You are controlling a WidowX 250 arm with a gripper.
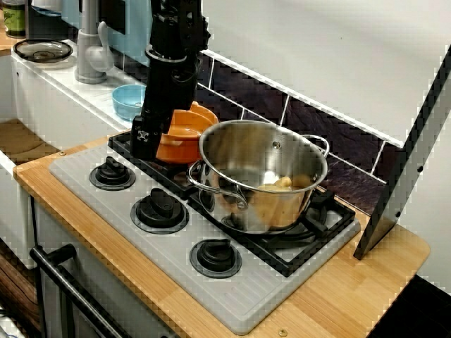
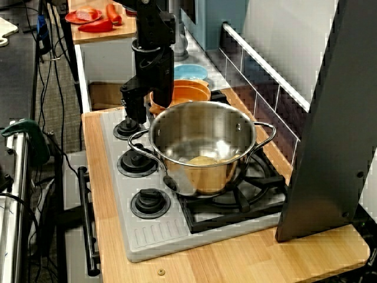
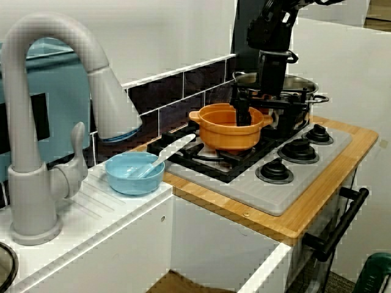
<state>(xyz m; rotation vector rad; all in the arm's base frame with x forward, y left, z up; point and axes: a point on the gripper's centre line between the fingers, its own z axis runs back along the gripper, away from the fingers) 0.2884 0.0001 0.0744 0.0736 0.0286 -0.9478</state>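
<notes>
The light wooden counter is nearest in the view from the front corner. On it lies the flat grey stove top. Three round black knobs sit in a row along its front edge. Behind the knobs is the black metal grate.

On the right part of the grate stands the big shiny steel pot with two wire handles. A small yellow lump lies at the bottom inside it. I cannot tell what the lump is.

Just beside the steel pot, on the left part of the grate, stands the round orange pot. It sits upright. The black gripper comes straight down at this pot. In the view from the sink, one finger is down inside the orange pot. The other finger is outside it, on the side near the knobs, so the pot's wall is between them. The jaws stand apart and do not seem to squeeze the wall.

Farther back, on the white sink counter, is the small light blue bowl. A pale spoon leans in it. Next to the bowl is the tall grey tap. Behind everything is the wall of dark tiles.
</notes>
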